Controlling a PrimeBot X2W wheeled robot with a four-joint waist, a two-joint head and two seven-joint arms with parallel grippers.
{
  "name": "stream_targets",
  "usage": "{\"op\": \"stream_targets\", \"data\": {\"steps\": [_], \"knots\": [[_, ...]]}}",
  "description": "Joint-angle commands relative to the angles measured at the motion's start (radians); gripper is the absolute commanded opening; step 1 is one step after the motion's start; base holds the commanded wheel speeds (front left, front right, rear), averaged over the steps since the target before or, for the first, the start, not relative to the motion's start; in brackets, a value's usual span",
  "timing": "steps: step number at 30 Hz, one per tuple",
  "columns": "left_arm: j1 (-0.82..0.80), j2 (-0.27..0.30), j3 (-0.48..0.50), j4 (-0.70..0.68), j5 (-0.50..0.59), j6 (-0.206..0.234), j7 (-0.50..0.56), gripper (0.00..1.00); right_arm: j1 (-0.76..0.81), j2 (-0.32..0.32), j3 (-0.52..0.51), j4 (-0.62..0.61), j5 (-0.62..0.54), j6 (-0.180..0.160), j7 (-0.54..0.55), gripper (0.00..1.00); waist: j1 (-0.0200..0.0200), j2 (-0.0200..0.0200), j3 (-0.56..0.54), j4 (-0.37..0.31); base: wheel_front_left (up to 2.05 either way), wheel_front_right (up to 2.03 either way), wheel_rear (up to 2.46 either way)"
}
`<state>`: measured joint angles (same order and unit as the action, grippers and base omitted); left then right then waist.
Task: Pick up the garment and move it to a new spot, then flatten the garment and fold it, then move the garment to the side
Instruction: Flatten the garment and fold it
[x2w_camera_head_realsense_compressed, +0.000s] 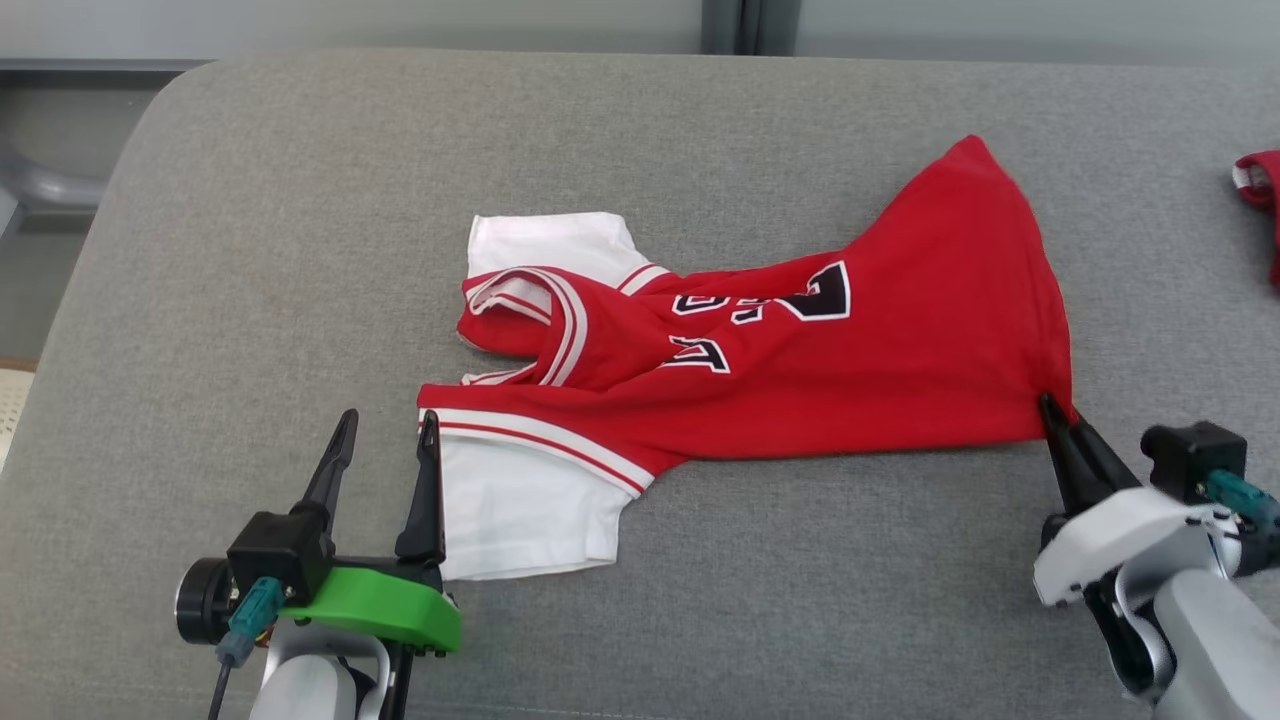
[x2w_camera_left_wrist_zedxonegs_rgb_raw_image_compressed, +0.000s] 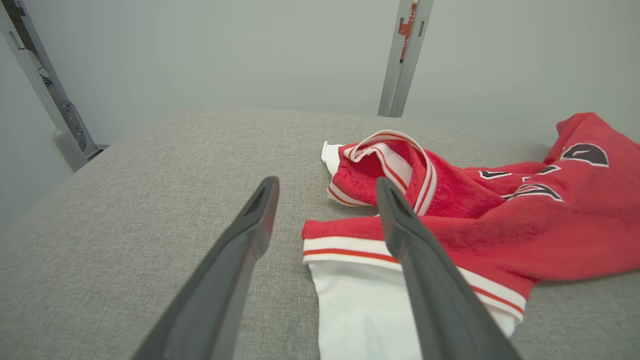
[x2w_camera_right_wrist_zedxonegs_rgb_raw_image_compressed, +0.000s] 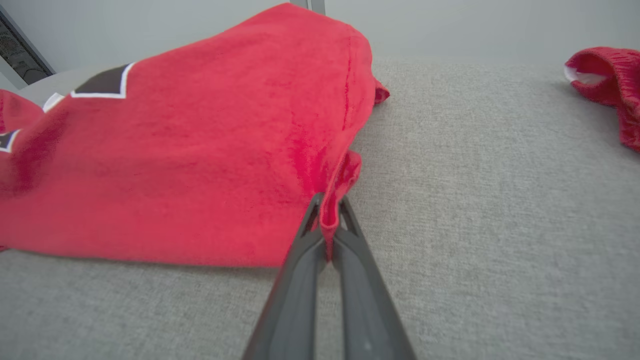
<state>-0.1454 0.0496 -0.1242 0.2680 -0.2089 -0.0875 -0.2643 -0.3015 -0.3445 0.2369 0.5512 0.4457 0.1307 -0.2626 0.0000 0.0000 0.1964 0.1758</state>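
Right wrist view: right end effector (x2w_camera_right_wrist_zedxonegs_rgb_raw_image_compressed: 330, 204) clamps the garment (x2w_camera_right_wrist_zedxonegs_rgb_raw_image_compressed: 175, 165) at its hem, seemingly thinly, so pulling could slip it free. Left end effector (x2w_camera_head_realsense_compressed: 389, 420) stands apart.

The head camera looks steeply down from above onto the grey woven-fabric cushion (x2w_camera_head_realsense_compressed: 300, 200), with the red-and-white basketball jersey (x2w_camera_head_realsense_compressed: 850, 380) mid-frame. The left wrist camera sits low over the cushion and faces along the left gripper (x2w_camera_left_wrist_zedxonegs_rgb_raw_image_compressed: 326, 185) toward the jersey's striped collar end and a pale wall (x2w_camera_left_wrist_zedxonegs_rgb_raw_image_compressed: 200, 50). The right wrist camera sits lower and closer, at the jersey's hem corner. With the head view it shares a crumpled red cloth piece (x2w_camera_head_realsense_compressed: 1262, 195) at far right.
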Motion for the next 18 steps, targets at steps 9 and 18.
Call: {"op": "stream_targets", "data": {"steps": [9, 18], "knots": [[0.012, 0.002, 0.013, -0.012, -0.002, 0.001, 0.001, 1.00, 0.303, 0.041, -0.121, -0.294, 0.007, 0.000, 0.098, 0.00, 0.0000, 0.0000, -0.012, -0.069, 0.00, 0.00, 0.00], [-0.003, 0.002, 0.020, -0.005, 0.007, -0.007, 0.001, 1.00, 0.354, 0.083, -0.196, -0.414, -0.069, 0.000, 0.159, 1.00, 0.0000, 0.0000, -0.011, -0.072, 0.00, 0.00, 0.00]]}}
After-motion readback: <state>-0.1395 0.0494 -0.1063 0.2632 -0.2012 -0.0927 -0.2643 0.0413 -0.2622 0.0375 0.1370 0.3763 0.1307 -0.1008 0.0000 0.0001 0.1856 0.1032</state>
